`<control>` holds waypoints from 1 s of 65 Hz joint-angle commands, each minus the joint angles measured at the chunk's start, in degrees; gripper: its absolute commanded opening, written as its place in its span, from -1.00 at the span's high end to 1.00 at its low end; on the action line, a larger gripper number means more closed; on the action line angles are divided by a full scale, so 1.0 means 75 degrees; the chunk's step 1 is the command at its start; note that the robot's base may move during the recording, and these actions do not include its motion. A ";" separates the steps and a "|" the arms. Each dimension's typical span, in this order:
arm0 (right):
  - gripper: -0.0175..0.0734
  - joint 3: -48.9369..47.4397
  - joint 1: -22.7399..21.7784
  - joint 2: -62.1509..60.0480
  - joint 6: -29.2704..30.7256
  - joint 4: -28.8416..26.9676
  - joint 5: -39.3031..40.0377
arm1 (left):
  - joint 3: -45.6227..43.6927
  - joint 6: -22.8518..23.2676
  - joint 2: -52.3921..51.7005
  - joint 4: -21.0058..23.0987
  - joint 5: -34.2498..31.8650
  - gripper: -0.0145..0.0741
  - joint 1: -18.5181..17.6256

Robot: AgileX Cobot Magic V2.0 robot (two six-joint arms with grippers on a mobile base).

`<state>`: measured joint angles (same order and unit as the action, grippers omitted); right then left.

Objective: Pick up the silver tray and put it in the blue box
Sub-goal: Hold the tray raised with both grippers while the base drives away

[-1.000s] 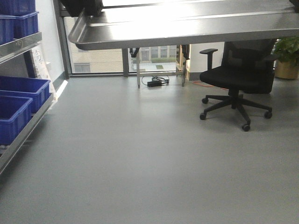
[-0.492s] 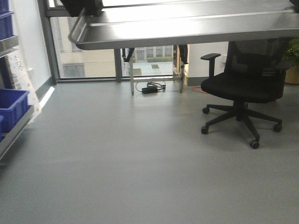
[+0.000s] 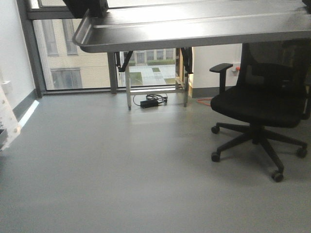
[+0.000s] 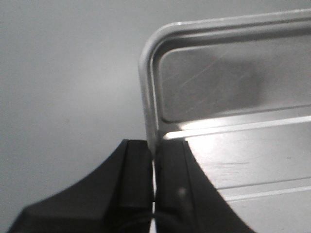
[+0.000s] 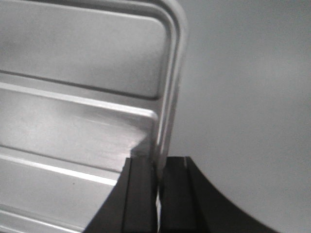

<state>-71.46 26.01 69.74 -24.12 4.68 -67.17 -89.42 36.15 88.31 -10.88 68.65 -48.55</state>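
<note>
Below, grey floor point(image 3: 121, 184); above, silver tray point(image 3: 194, 29).

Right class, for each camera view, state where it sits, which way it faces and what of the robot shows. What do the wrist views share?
Front view: on the robot, facing forward under the held-up silver tray across the floor to an office chair and window; a dark arm part shows at top left.
Left wrist: behind the left gripper, shut on the tray's rim.
Right wrist: behind the right gripper, shut on the opposite rim.
Shared: the tray, against floor.
</note>
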 commanded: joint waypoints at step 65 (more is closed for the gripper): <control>0.49 -0.0220 -0.0025 -0.0179 0.0153 0.0464 0.0385 | -0.0168 -0.0318 -0.0230 -0.0231 0.0164 0.89 -0.0081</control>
<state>-71.46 26.01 69.74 -24.12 4.78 -67.26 -89.42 36.15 88.79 -10.84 68.65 -48.55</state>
